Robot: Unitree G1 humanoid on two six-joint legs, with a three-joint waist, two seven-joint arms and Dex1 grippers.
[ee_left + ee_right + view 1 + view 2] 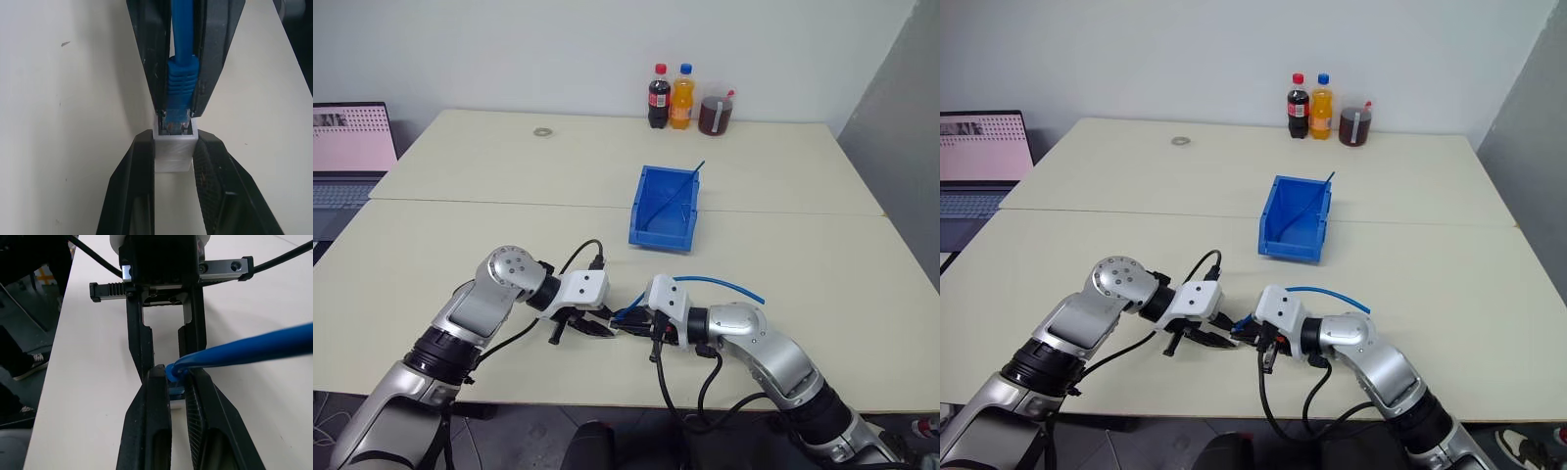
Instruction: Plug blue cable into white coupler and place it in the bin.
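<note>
My left gripper is shut on the white coupler, a small boxy block pinched between its two black fingers. Facing it tip to tip, my right gripper is shut on the plug end of the blue cable. The clear plug tip sits at the mouth of the coupler's socket. Behind the right gripper the blue cable arcs away over the right wrist. Both grippers meet low over the table's near edge, the left gripper just left of the right. The bin stands farther back, at the table's centre.
A thin dark-blue rod leans inside the bin. Two bottles and a dark jar stand at the far edge. A small ring lies at the far left, and a laptop sits off the left side.
</note>
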